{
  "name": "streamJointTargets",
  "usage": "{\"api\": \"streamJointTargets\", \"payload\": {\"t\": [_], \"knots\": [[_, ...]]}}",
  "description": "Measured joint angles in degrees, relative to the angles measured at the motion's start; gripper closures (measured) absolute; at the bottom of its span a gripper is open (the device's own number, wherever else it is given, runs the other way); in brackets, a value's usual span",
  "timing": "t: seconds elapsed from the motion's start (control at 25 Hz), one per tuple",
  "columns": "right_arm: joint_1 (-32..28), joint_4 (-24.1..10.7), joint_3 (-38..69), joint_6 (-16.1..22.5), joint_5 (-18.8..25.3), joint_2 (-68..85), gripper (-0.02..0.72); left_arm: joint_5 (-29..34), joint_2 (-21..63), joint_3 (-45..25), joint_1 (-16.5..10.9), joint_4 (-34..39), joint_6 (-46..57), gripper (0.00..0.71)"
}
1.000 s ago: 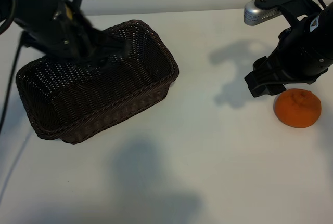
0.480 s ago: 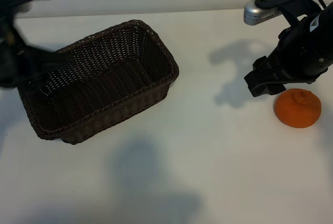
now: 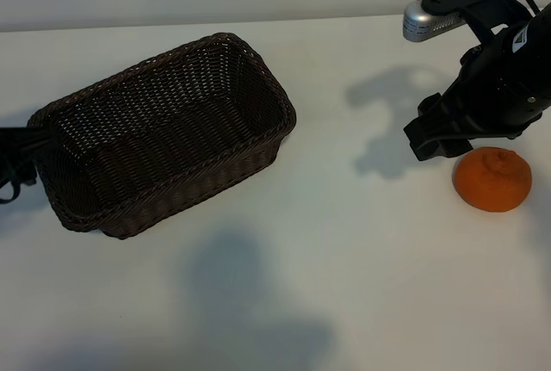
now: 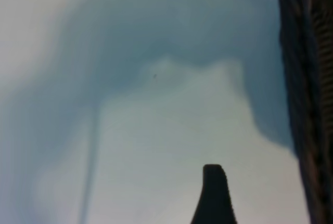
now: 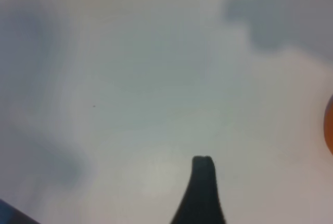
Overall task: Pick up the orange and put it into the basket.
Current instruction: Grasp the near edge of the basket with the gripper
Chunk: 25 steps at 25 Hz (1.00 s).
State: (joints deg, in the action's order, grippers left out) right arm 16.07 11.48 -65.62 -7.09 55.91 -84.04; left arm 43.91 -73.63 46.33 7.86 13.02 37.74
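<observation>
Exterior view: the orange point(image 3: 492, 179) sits on the white surface point(image 3: 344, 259) at the right, well apart from the wicker basket point(image 3: 258, 143), which stands at the left with nothing visible inside. The right gripper point(image 3: 437, 137) hangs just beside the orange, on the side toward the basket, tilted downward; its jaws stand wide and hold nothing. Only a dark sliver of the left gripper point(image 3: 12, 163) shows at the left edge, next to the basket's end; its jaws are also wide and empty.

Left wrist view: one dark fingertip point(image 4: 213, 195) over bare surface, basket wall alongside.

Right wrist view: one fingertip point(image 5: 202, 187) over bare surface; the orange shows only as a sliver at the edge.

Assessment: the pick-up is not yet begun. The right gripper must shift sideways over the fruit, descend and close before carrying it across.
</observation>
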Motion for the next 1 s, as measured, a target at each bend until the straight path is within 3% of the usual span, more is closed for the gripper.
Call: {"api": "streamJointTargets", "payload": {"t": [0.24, 1.0], "knots": [[0.00, 0.19, 0.00, -0.55, 0.11, 0.00, 0.128, -5.72, -3.96, 0.00, -1.26, -3.21, 0.00, 0.158], [0.00, 0.21, 0.00, -0.88, 0.73, 0.00, 0.130, -16.79, -18.75, 0.00, -1.32, -6.03, 0.92, 0.158]]}}
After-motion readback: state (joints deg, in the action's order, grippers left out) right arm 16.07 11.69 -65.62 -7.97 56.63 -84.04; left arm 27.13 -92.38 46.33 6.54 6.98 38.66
